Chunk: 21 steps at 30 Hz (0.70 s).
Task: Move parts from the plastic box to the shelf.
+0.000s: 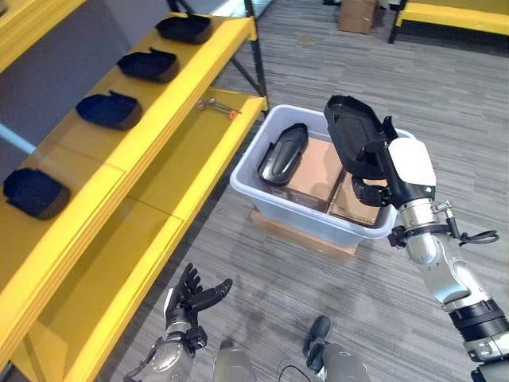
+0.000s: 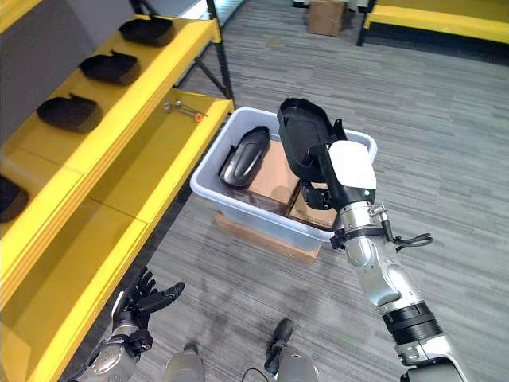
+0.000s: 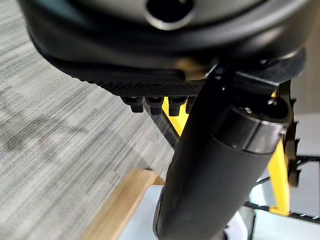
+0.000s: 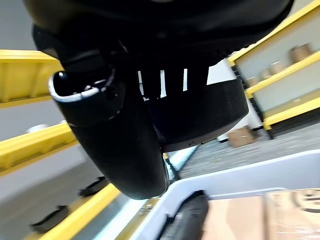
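Right hand holding a part above the box.
I see the right hand point(image 1: 380, 171) clamped round a black part point(image 1: 350, 131) over the box point(image 1: 274, 203); another part point(image 1: 283, 153) lies inside. Left hand point(image 1: 193, 293) hangs low, fingers relaxed, beside the shelf point(image 1: 171, 103).

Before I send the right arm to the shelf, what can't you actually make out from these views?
- Right hand: in the eye views the black part it holds covers its fingertips, so I cannot judge how firm the hold is.
- Plastic box: cardboard cartons cover its floor; anything beneath is hidden.
- Shelf: the frame edge cuts off its near end.
- Small tool on the lower shelf: too small to identify.
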Available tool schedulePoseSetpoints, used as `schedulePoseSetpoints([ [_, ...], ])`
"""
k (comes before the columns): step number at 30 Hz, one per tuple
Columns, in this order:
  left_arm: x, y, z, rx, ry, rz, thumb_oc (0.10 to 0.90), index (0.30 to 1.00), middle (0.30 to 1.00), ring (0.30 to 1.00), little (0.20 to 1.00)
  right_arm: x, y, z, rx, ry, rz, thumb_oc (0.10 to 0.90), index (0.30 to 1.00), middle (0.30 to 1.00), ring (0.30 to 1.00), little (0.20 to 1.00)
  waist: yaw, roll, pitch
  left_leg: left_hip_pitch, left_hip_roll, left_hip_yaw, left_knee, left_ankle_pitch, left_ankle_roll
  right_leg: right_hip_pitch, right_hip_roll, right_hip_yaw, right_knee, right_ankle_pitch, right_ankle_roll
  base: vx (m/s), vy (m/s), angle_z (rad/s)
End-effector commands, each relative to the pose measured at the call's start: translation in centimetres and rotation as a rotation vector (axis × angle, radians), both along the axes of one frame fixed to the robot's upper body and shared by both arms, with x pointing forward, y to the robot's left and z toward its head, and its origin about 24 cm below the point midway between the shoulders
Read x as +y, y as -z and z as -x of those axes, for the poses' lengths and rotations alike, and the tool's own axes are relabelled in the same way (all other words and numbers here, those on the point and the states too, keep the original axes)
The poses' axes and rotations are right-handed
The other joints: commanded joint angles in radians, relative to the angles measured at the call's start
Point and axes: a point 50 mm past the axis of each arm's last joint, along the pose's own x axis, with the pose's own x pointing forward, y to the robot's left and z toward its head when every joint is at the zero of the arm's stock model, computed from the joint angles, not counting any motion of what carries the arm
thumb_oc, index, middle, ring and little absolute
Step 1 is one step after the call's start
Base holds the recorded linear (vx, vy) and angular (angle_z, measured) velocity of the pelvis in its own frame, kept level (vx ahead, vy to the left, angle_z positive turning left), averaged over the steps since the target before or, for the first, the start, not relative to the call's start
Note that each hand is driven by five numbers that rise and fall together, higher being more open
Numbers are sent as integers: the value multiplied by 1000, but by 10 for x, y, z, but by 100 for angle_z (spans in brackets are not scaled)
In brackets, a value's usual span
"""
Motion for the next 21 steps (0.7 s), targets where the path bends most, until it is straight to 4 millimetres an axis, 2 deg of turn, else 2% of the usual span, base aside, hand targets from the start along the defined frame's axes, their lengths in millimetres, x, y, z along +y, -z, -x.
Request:
schedulePoseSetpoints([
  [1, 10, -35, -9, -201, 9, -52, 900, 1000, 1000, 1000, 1000, 6, -63, 11, -350, -45, 2, 400, 300, 300, 300, 300, -21, 4, -140, -69, 16, -35, -85, 93, 10, 9, -51, 69, 22, -70, 188, -129, 277, 64],
  [2, 6, -35, -10, -201, 32, -55, 900, 1000, 1000, 1000, 1000, 1, -65, 13, -359, -26, 13, 400, 300, 300, 300, 300, -31, 19, -148, -76, 3, 1, -164, 58, 15, 1, -84, 53, 37, -40, 206, -48, 150, 90],
  [3, 5, -35, -10, -200, 34, -54, 900, 1000, 1000, 1000, 1000, 1, -65, 14, -359, -24, 14, 400, 300, 300, 300, 300, -31, 19, -150, -75, -2, 2, -169, 57, 18, 0, -89, 52, 39, -37, 209, -74, 261, 135],
  [5, 1, -36, -12, -210, 67, -71, 900, 1000, 1000, 1000, 1000, -7, -58, 17, -332, 10, 19, 400, 300, 300, 300, 300, -31, 24, -166, -55, -47, 9, -246, -6, 41, -4, -141, 37, 41, 20, 243, -58, 288, 101],
  [6, 2, -38, -14, -216, 69, -82, 900, 1000, 1000, 1000, 1000, -9, -56, 18, -327, 22, 20, 400, 300, 300, 300, 300, -26, 20, -169, -52, -60, 8, -254, -18, 44, 1, -160, 29, 36, 41, 255, -50, 287, 36],
  [9, 7, -41, -13, -229, 69, -116, 900, 1000, 1000, 1000, 1000, -9, -53, 18, -311, 25, 26, 400, 300, 300, 300, 300, -10, -5, -177, -48, -111, -17, -271, -47, 74, 12, -200, 24, 35, 91, 283, -1, 182, 41],
  [10, 7, -41, -13, -228, 69, -117, 900, 1000, 1000, 1000, 1000, -8, -53, 18, -311, 24, 25, 400, 300, 300, 300, 300, -11, -8, -176, -47, -116, -16, -271, -49, 77, 12, -204, 25, 35, 94, 286, 12, 164, 21],
  [12, 11, -41, -11, -221, 58, -138, 900, 1000, 1000, 1000, 1000, -4, -47, 16, -283, 14, 23, 400, 300, 300, 300, 300, 11, -35, -180, -40, -171, -33, -284, -78, 109, 26, -246, 17, 37, 119, 309, -10, 203, 11],
  [13, 12, -41, -11, -220, 58, -141, 900, 1000, 1000, 1000, 1000, -4, -47, 16, -283, 14, 21, 400, 300, 300, 300, 300, 10, -40, -179, -39, -177, -34, -285, -79, 112, 26, -252, 18, 39, 120, 312, -11, 216, 12],
  [15, 16, -39, -9, -205, 47, -162, 900, 1000, 1000, 1000, 1000, 0, -37, 14, -246, 16, 3, 400, 300, 300, 300, 300, 26, -76, -188, -26, -226, -49, -304, -105, 142, 47, -304, 3, 51, 150, 337, 1, 225, 21],
  [21, 18, -37, -7, -190, 49, -190, 900, 1000, 1000, 1000, 1000, 3, -26, 12, -208, 22, -19, 400, 300, 300, 300, 300, 44, -117, -207, -33, -280, -85, -300, -127, 169, 82, -348, -22, 34, 220, 358, 10, 120, 17],
])
